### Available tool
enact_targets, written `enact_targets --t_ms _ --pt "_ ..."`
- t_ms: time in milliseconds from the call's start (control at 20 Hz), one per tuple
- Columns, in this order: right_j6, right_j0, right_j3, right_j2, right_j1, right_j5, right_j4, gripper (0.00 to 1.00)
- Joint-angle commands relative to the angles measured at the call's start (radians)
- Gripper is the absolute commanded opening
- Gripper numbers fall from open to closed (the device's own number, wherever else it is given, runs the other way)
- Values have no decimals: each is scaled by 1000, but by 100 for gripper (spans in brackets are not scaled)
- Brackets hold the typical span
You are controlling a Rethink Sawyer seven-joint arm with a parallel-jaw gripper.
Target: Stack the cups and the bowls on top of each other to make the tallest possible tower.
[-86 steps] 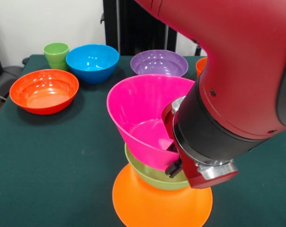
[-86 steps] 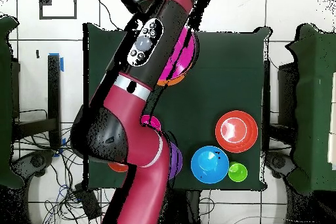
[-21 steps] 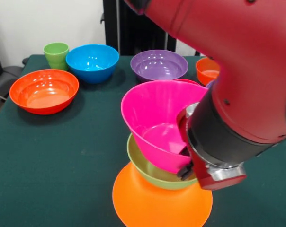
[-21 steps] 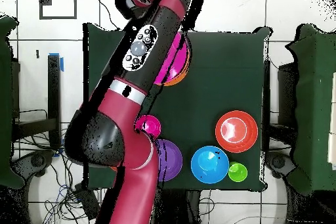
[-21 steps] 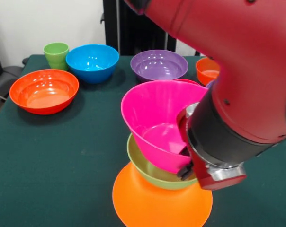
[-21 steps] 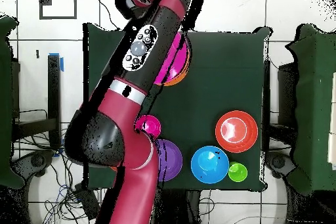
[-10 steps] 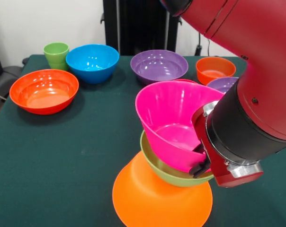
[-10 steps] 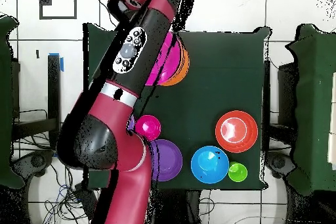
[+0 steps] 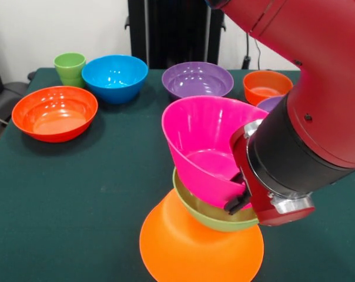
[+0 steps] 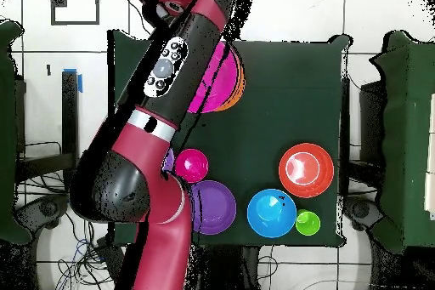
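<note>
The tower stands at the front of the table: a large upturned orange bowl (image 9: 195, 252) as base, a green bowl (image 9: 210, 214) on it, and a pink bowl (image 9: 198, 144) nested in the green one. Both upper bowls tilt and sit off-centre to the right. My gripper (image 9: 239, 192) is shut on the pink bowl's right rim, one finger inside it. The light-green cup (image 9: 70, 67) stands at the far left by the blue bowl (image 9: 114, 76). In the overhead view the arm covers most of the pink bowl (image 10: 219, 82) and the gripper.
A red-orange bowl (image 9: 54, 111) sits at the left, a purple bowl (image 9: 197, 79) at the far middle, a small red-orange bowl (image 9: 267, 86) and a second purple bowl (image 9: 274, 103) at the far right. A small magenta bowl (image 10: 191, 165) shows in the overhead view.
Over the last seconds the gripper carried the pink and green bowls rightward on the orange base. In the last half second they shifted slightly back left and up.
</note>
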Motion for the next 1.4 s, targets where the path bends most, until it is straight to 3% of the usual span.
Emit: enact_targets --t_ms 50,700,1050,1400 --pt "143 34 34 102 1 -70 -129 0" --pt "156 56 41 182 -1 -113 -207 0" --pt "202 35 -7 166 -1 -104 -186 0" --pt "202 39 -12 201 2 -87 -173 0"
